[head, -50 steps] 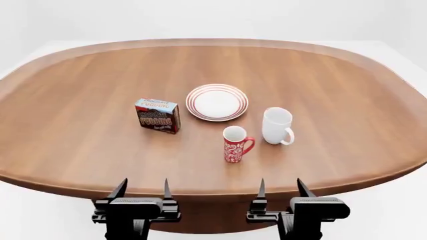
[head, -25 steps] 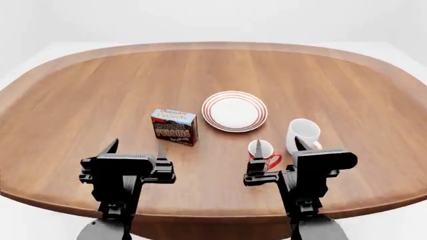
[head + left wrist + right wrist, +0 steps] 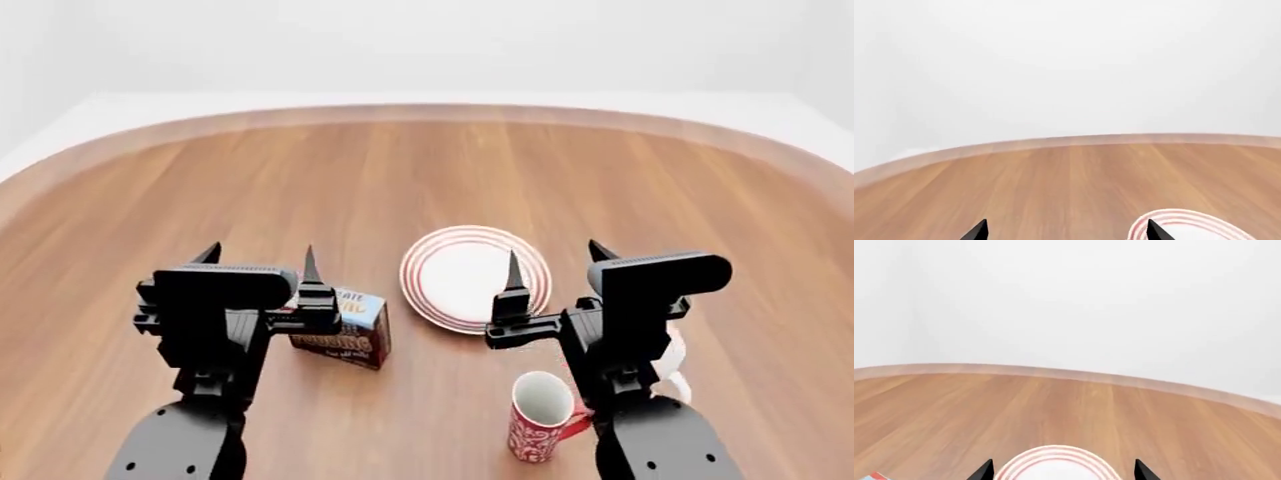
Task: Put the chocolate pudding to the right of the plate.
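White walls ring your wooden bench (image 3: 400, 170). Your left gripper (image 3: 256, 262) and right gripper (image 3: 553, 262) both hover spread wide, holding nothing. You'll find the chocolate pudding (image 3: 350, 333) left of the plate (image 3: 467, 275), partly behind the left gripper; a red mug (image 3: 541, 428) stands nearer you.

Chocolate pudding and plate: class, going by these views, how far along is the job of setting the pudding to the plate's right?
Nothing is done yet: the chocolate pudding sits on the table left of the plate. In hand: the left gripper and right gripper hover open, holding nothing. Left: grasp the carton, carry it over, set it down on the plate's right.
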Available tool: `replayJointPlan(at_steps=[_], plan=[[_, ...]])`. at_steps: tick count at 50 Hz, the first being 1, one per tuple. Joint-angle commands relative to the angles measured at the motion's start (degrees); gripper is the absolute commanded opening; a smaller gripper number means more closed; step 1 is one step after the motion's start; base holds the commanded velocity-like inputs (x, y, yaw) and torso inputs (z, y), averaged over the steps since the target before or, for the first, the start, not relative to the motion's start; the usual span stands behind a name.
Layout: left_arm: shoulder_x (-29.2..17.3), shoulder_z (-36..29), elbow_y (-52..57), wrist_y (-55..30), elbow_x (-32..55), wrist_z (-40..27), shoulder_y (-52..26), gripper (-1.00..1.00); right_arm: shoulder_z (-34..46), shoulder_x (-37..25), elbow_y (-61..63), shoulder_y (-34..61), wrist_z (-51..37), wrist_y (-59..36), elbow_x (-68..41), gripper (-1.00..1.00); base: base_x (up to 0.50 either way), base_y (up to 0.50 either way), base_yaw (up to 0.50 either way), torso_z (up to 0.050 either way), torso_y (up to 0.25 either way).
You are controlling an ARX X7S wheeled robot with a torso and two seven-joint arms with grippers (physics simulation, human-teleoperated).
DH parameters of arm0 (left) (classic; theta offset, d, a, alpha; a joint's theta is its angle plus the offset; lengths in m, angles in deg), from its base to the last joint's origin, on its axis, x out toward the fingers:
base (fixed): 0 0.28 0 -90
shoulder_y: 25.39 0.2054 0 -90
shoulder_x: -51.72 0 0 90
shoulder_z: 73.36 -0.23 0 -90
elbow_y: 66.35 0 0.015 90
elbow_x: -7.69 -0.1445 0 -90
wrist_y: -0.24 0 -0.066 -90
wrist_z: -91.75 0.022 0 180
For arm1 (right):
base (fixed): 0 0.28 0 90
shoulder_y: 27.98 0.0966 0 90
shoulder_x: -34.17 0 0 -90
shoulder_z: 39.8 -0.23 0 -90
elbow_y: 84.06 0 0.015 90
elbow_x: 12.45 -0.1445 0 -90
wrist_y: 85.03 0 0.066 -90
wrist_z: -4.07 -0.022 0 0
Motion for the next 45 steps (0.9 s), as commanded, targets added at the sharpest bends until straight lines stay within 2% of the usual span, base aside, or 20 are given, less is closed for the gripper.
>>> replayJointPlan(at_steps=[1,34,45], plan=[[-0.71,-0.24,1.17,-1.56,0.97,-0.78,-0.58,1.00,0.36,-0.63,1.30,0.94,-0.47,-2.28,-0.94,1.00,0.50,0.00,0.00,0.000,0.000],[-2.39,-1.25,1.19,-1.43,3.09,-2.89,-0.61,1.00,1.51,-1.99,0.46,1.22,-2.97,-1.98,-2.35,1.00,0.50,0.00,0.00,0.000,0.001],[-2.86,-1.31,1.21,-1.42,3.88,-3.38,-0.55,1.00,2.52,-2.86,1.36,1.34,-3.50,-2.52,-2.37,1.00,0.00,0.00,0.00,0.000,0.000]])
